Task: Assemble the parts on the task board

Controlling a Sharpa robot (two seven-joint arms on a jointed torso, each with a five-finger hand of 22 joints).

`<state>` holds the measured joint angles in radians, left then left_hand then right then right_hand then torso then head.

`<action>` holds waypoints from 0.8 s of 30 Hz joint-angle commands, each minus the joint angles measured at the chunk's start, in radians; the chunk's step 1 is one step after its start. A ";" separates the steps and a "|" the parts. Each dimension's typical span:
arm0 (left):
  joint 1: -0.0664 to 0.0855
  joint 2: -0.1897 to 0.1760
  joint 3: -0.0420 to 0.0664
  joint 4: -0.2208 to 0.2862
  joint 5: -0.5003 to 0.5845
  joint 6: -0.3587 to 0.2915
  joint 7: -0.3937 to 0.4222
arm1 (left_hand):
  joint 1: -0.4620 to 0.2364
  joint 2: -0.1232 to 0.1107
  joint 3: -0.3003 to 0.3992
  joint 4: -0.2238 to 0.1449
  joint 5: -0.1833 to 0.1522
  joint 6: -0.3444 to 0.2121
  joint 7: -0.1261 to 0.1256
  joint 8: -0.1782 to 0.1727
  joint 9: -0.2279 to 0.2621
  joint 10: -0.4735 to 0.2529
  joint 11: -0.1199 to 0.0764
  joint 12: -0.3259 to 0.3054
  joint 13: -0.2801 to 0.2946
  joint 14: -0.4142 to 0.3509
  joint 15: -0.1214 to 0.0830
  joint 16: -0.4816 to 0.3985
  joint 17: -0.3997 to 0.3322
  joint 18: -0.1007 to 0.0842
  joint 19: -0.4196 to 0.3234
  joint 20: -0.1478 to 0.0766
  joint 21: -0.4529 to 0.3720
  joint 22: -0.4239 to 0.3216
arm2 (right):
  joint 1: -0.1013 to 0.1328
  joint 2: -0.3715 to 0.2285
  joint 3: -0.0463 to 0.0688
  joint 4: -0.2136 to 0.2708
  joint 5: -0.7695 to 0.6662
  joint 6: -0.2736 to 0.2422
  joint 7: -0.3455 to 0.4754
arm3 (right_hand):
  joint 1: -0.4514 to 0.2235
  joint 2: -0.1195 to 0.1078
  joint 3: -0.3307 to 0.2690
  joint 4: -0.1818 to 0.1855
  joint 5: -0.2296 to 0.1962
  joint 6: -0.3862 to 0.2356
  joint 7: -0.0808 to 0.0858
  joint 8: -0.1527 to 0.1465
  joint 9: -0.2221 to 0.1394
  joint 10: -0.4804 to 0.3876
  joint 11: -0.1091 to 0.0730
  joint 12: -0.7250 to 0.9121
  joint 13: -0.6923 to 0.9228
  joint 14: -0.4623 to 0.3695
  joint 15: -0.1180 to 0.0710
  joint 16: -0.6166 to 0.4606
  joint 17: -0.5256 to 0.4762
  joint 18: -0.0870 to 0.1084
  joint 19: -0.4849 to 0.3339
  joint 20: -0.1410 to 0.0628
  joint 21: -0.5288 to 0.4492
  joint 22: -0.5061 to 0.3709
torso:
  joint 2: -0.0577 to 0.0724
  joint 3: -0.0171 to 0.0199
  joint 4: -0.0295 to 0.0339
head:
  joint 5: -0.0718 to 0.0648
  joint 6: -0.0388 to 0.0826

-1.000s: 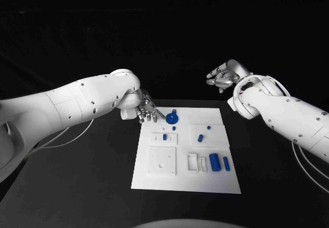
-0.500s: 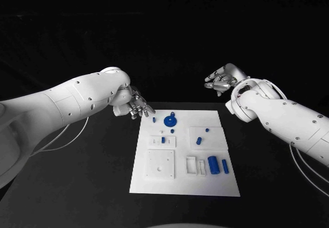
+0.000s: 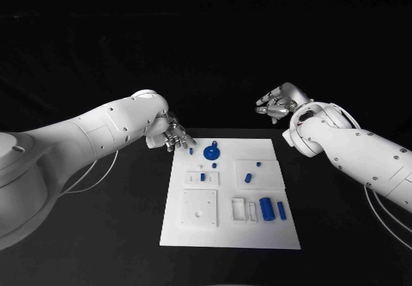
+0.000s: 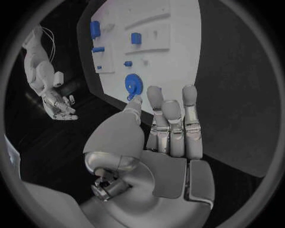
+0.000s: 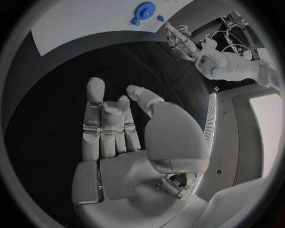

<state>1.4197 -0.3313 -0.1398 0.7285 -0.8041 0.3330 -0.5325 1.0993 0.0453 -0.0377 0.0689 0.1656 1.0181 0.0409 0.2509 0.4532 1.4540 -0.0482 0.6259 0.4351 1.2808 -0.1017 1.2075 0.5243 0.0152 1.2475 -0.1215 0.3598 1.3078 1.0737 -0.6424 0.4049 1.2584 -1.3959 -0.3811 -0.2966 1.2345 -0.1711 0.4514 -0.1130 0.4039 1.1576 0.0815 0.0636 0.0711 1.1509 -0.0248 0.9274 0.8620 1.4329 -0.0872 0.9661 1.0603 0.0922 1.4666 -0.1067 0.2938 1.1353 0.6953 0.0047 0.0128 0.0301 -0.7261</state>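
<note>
On the table (image 3: 86, 238): black top, carrying the board in the middle, with bare dark surface left on both long sides and at the near end.
Board (image 3: 231, 235): white plate, long axis running away from the robot; its far short edge lies between the two hands.
Left arm (image 3: 77, 143): comes in from the left and ends just off the board's far-left corner.
Right arm (image 3: 361, 155): comes in from the right, its wrist raised beyond the board's far-right corner.
Left hand (image 3: 174, 137): empty, fingers loosely bent and apart, above the table beside the board's far-left corner; the left wrist view (image 4: 169, 137) shows the fingers side by side, nearly straight, reaching toward the disc.
Right hand (image 3: 276, 102): empty, fingers loosely spread, well clear of the board past its far edge; the right wrist view (image 5: 116, 133) shows it against the black backdrop past the table's far edge, nothing in the palm.
Disc (image 3: 212, 151): round blue part with a small tab pointing away from the robot, lying flat near the far edge; also seen at (image 4: 133, 86) and (image 5: 145, 9).
Cylinder (image 3: 268, 208): blue, lying with its long axis along the board's length, near the right edge.
Bar (image 3: 281, 208): slim blue piece just right of the cylinder, parallel to it.
Small parts: a peg (image 3: 202, 177) on the raised left block, another (image 3: 248, 177) slanted on the right block.
</note>
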 commanded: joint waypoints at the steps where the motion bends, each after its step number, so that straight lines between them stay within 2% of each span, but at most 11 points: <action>1: -0.002 0.010 0.001 -0.015 -0.035 0.011 0.034 | -0.013 -0.002 -0.001 0.007 -0.007 -0.009 0.001 0.006 -0.003 -0.004 0.004 0.006 0.001 -0.004 -0.001 0.005 -0.001 0.000 0.008 0.001 0.000 0.019 | 0.000 0.001 0.000 0.004 -0.002 -0.006 0.003 | -0.007 -0.005 -0.001 0.001 0.005 -0.007 0.001 -0.001 -0.001 -0.005 0.002 0.000 -0.001 -0.006 0.003 -0.005 -0.001 0.008 0.035 0.002 -0.005 0.000 | 0.009 -0.0004 -0.0029 | 0.004 0.004; 12: -0.015 0.033 0.000 -0.056 -0.070 0.018 0.044 | -0.014 -0.006 0.005 0.012 -0.009 -0.013 0.003 0.006 -0.015 -0.005 0.004 0.008 0.002 -0.005 0.000 0.008 -0.002 0.000 0.007 0.001 0.003 0.019 | 0.000 0.002 0.000 0.011 -0.002 -0.007 0.003 | -0.007 -0.005 -0.001 0.001 0.005 -0.007 0.001 -0.001 -0.001 -0.005 0.002 0.000 -0.001 -0.006 0.003 -0.005 -0.001 0.008 0.035 0.002 -0.005 0.000 | 0.013 -0.0020 -0.0057 | 0.005 0.006; 24: -0.023 0.048 -0.001 -0.077 -0.074 0.032 0.049 | -0.013 -0.004 0.008 0.011 -0.009 -0.013 0.003 0.008 -0.025 -0.006 0.004 0.011 0.003 -0.005 0.000 0.011 -0.004 0.001 0.006 0.001 0.007 0.019 | 0.000 0.004 0.000 0.014 -0.002 -0.007 0.003 | -0.007 -0.005 -0.001 0.001 0.005 -0.007 0.001 -0.001 -0.001 -0.005 0.002 0.000 -0.001 -0.006 0.003 -0.005 -0.001 0.008 0.035 0.002 -0.005 0.000 | 0.013 -0.0017 -0.0039 | 0.001 0.005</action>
<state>1.3976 -0.2867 -0.1406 0.6528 -0.8698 0.3449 -0.4986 1.0953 0.0413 -0.0324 0.0742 0.1595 1.0127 0.0463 0.2550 0.4289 1.4504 -0.0448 0.6320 0.4376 1.2808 -0.1018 1.2115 0.5206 0.0152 1.2474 -0.1216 0.3598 1.3075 1.0737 -0.6394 0.4052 1.2701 -1.3954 -0.3858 -0.2968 1.2345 -0.1710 0.4514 -0.1130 0.4038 1.1578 0.0813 0.0636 0.0712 1.1509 -0.0248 0.9275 0.8621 1.4329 -0.0872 0.9661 1.0604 0.0921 1.4666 -0.1067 0.2938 1.1351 0.7078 0.0030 0.0081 0.0323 -0.7208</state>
